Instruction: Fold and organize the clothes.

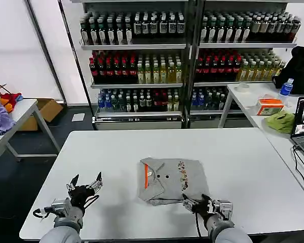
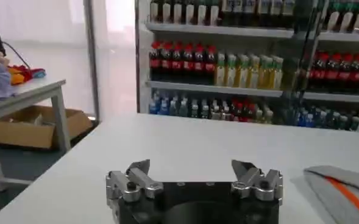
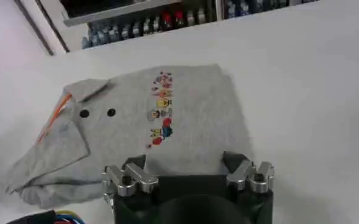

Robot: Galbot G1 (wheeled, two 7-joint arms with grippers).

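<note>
Grey fabric sits at the middle of the white table [image 1: 243, 167], and that is where the action centres. Starting on the left: the left gripper [image 1: 84, 183] hovers over bare tabletop near the front edge, well apart from the garment, its fingers spread wide with nothing between them. From its own wrist camera the left gripper's two fingertips [image 2: 139, 167] stand clearly apart, and a corner of the shirt with its orange band peeks in at the far side.

Moving to the centre, the collared shirt [image 1: 171, 179] lies as a compact folded bundle, orange inner neckband and two dark buttons facing up, the little multicoloured chest print [image 3: 160, 109] running across the top panel. It looks mostly folded already, though the lower-left portion is a bit bunched and uneven.

On the right, the right gripper [image 1: 198, 203] is right at the shirt's near corner, fingers parted, and the wrist camera shows it poised just over the fabric edge without pinching anything.

The step in hand looks like the final fold or tidy-up of this shirt. The next move probably calls for both grippers to draw back from the shirt, still open, leaving it as it lies.
</note>
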